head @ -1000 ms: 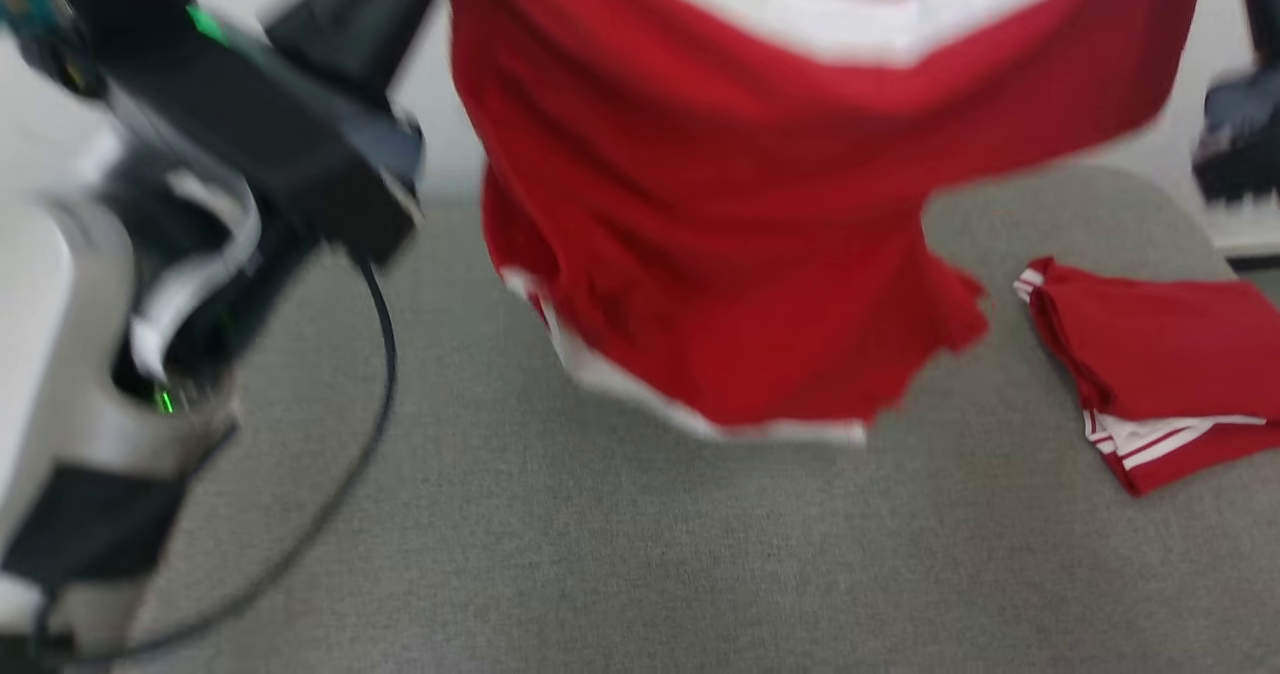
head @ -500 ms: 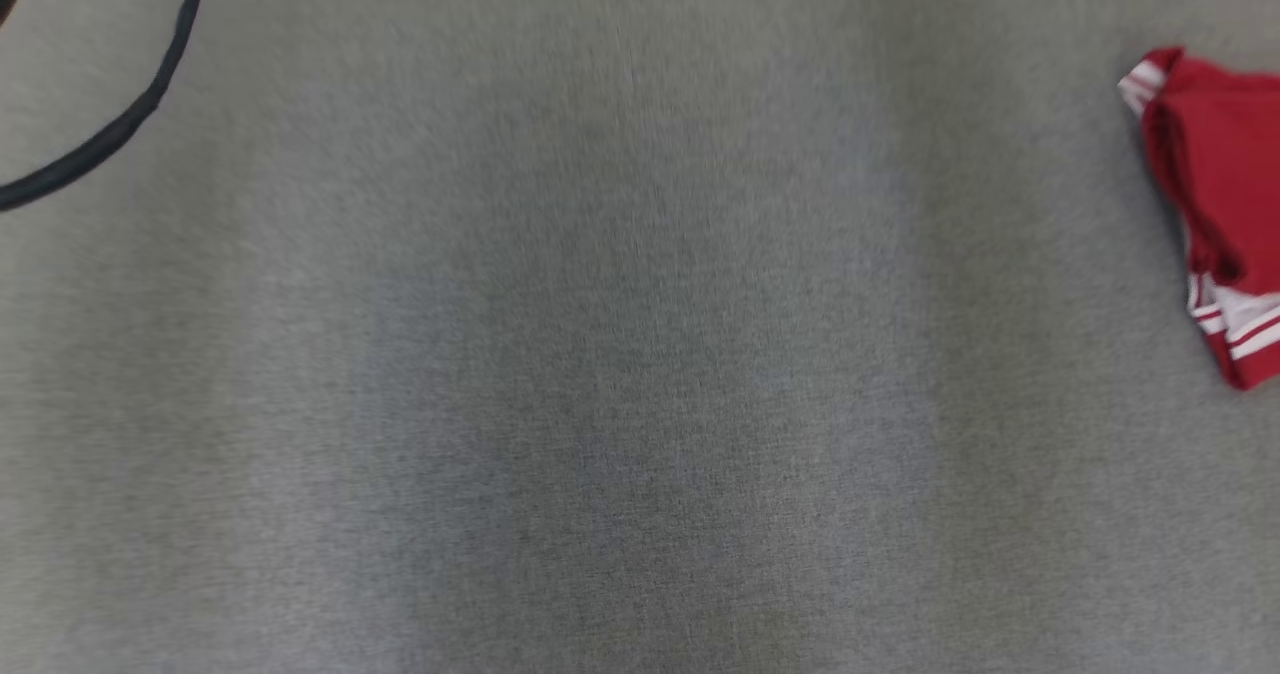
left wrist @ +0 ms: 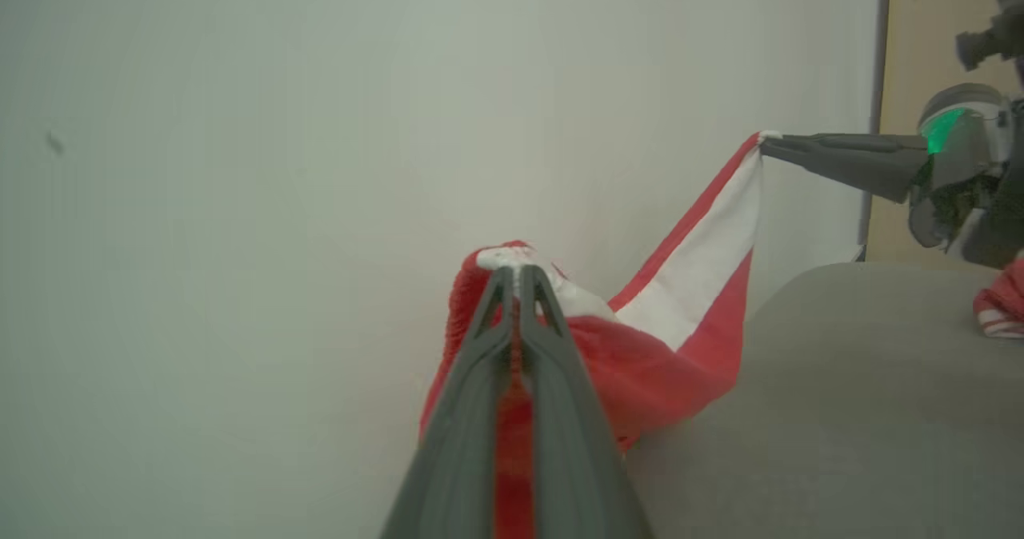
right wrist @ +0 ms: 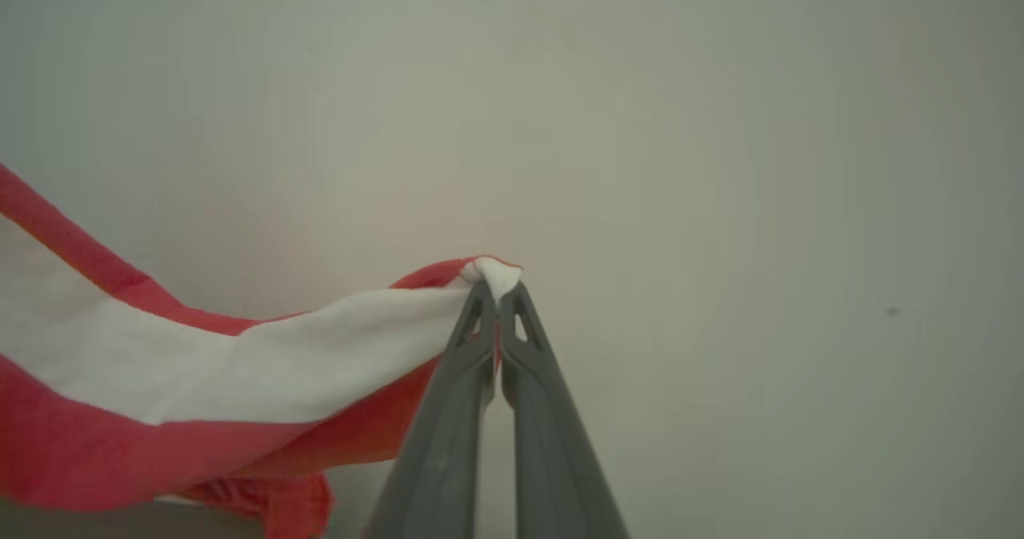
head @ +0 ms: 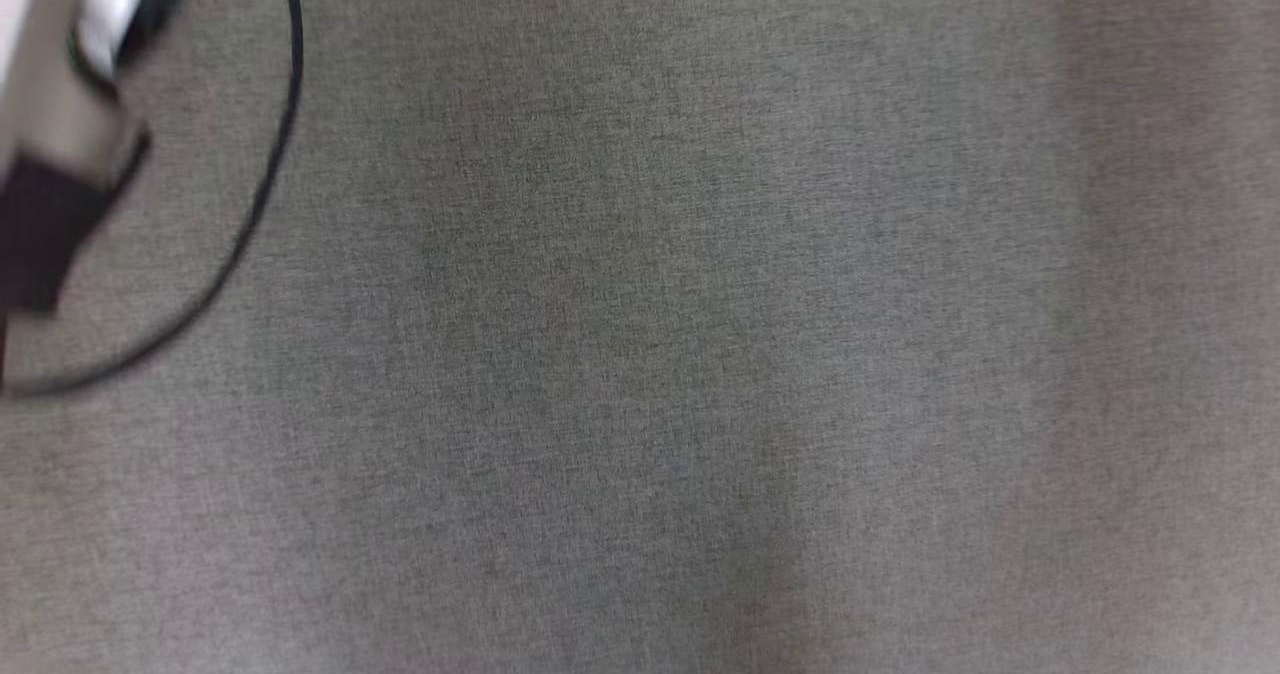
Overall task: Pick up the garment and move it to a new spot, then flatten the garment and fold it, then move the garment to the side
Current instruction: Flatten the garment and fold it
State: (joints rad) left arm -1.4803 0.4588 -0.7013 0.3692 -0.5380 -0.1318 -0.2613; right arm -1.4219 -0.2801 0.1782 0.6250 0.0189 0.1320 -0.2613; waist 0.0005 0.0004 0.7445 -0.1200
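The garment [left wrist: 680,283] is red cloth with a broad white band, held up in the air and stretched between both grippers in front of a pale wall. In the left wrist view my left gripper [left wrist: 516,271] is shut on one bunched corner of it, and my right gripper [left wrist: 764,143] pinches the far corner at the upper right. The right wrist view shows my right gripper [right wrist: 498,283] shut on a white corner of the garment [right wrist: 200,363], which trails off to the left. The garment's lower edge hangs near the grey table [left wrist: 840,411].
The head view looks down on bare grey tabletop [head: 700,354], with a black cable [head: 270,174] looping at the upper left beside part of my pale arm [head: 60,124]. A second red and white garment [left wrist: 1000,307] lies at the table's far right in the left wrist view.
The head camera has tilted down and shifted: the hanging garment, then the folded red garment at the right, have left its view. The cable and arm part now show at the upper left.
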